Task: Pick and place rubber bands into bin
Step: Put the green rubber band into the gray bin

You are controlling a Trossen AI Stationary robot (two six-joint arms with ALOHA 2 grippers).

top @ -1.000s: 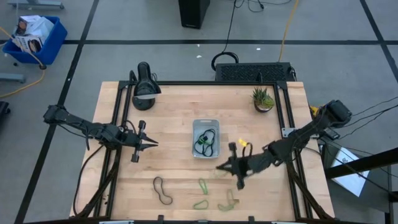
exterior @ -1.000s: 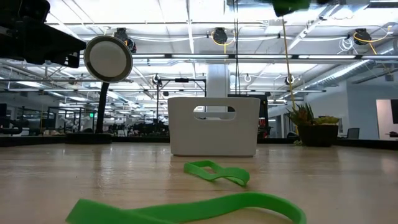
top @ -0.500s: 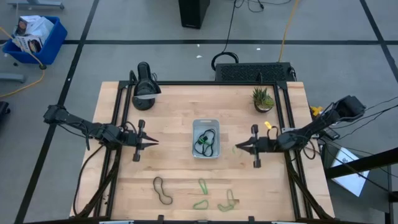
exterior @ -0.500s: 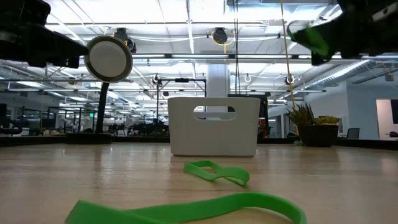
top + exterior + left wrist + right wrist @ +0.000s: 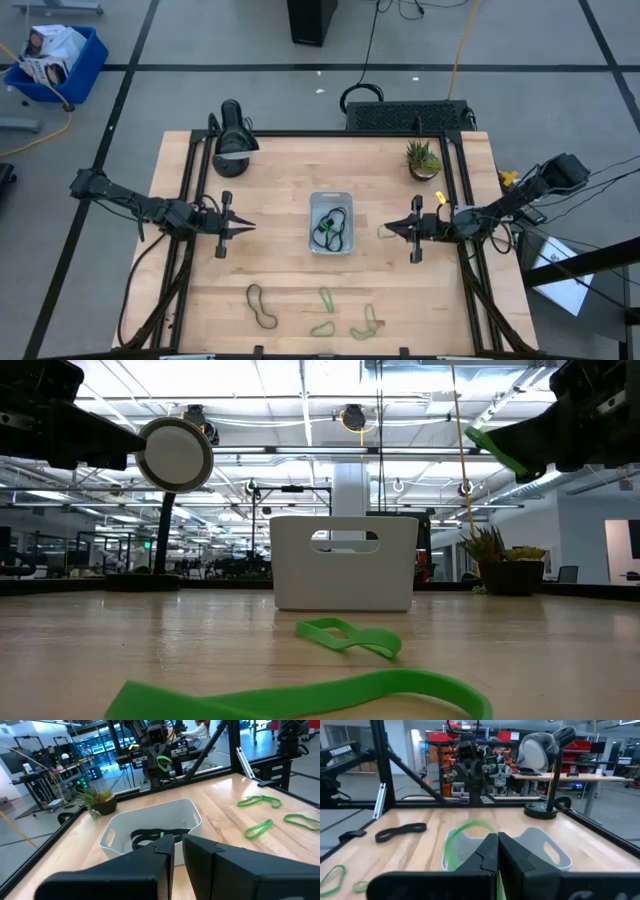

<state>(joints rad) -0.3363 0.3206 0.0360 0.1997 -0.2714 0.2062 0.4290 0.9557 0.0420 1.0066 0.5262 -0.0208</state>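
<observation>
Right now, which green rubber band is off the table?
The green rubber band pinched in the right hand, beside the bin. The other green bands lie flat on the table, except one in the bin.

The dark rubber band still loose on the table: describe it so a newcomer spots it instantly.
Start at the small translucent plastic bin in the middle of the wooden table. Look toward the front edge, left of the bin: the dark brown rubber band lies there, alone. Its neighbours to the right are light green loops.
</observation>
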